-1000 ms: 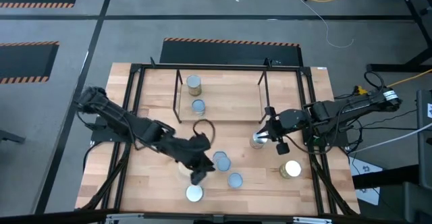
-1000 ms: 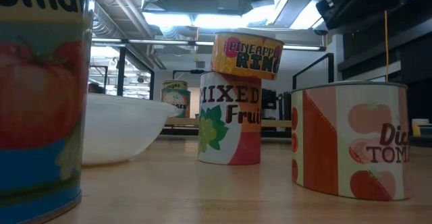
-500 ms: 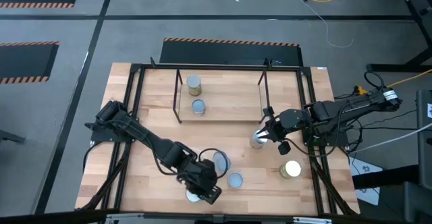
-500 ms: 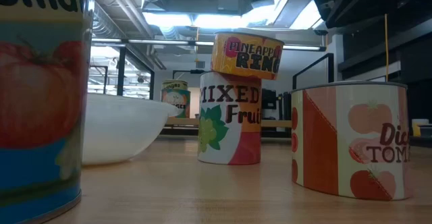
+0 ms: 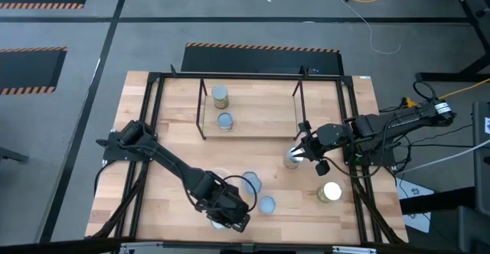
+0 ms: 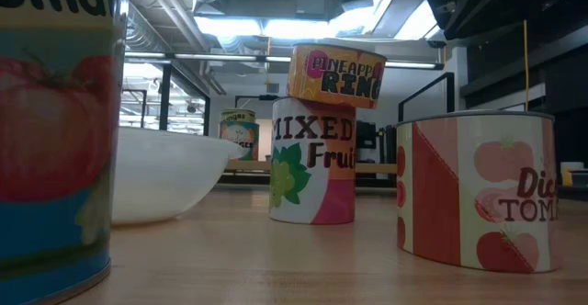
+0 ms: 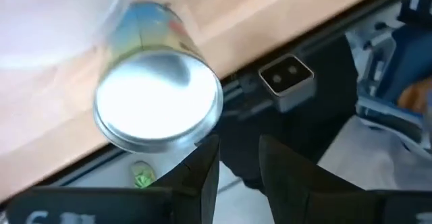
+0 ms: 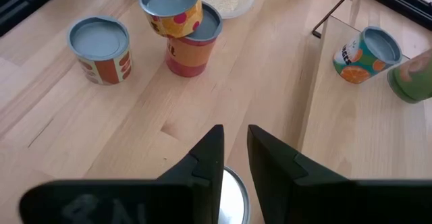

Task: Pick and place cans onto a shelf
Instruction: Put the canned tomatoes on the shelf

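From above, my left gripper [image 5: 233,217] sits at the table's 6 o'clock edge. It hangs over the front can [image 5: 219,223], which stands upright there. In the left wrist view this silver-topped can [image 7: 158,102] is just beside the claw [image 7: 236,177]. The claw is released, parted only a little, and it grasps nothing.

At about 1 o'clock from this can is a leaning stack of two cans [image 5: 250,182], and near it stands a single can [image 5: 266,204]. At the table's 12 o'clock side stands the shelf [image 5: 260,124], with two cans [image 5: 220,96] already on its wood, well apart from the others.

My right gripper [image 5: 304,153] is at 3 o'clock from the table's centre, directly over one can [image 5: 291,161]. This claw is released, parted only a little. A shiny can [image 5: 331,192] stands near it, at about 5 o'clock.
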{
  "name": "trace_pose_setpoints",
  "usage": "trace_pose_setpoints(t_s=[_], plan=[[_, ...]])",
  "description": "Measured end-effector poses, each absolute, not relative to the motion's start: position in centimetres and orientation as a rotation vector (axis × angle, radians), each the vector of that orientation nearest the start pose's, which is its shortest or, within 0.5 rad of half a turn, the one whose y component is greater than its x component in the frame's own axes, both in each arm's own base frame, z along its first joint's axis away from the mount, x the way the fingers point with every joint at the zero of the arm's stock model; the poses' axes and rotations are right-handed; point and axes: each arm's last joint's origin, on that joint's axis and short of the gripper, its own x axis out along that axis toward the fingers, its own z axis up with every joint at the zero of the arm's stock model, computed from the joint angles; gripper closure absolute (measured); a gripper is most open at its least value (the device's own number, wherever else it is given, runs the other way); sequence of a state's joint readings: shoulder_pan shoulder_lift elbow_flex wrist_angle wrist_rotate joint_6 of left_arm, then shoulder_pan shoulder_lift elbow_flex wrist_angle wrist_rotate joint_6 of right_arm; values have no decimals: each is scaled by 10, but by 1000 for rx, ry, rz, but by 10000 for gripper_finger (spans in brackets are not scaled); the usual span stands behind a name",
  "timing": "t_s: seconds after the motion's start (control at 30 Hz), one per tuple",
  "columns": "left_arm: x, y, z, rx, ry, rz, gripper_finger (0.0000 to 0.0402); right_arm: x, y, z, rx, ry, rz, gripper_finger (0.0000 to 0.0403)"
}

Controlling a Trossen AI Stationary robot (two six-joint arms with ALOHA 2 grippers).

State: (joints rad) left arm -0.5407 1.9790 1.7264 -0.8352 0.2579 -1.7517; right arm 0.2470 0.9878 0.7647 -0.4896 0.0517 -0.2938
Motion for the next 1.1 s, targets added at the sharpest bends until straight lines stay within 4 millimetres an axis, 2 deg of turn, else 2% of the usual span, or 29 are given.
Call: trace_pose_setpoints(t_s=[0.37,0.7,1.1], plan=[[359,-220,254,-1266,1271,513,303,194,47,265,-387,675,290,331],[358,-220,253,-1260,1264,519,303,194,47,265,-387,675,290,331],[362,-224,241,-1248,1303,523,303,194,47,265,-387,676,290,331]])
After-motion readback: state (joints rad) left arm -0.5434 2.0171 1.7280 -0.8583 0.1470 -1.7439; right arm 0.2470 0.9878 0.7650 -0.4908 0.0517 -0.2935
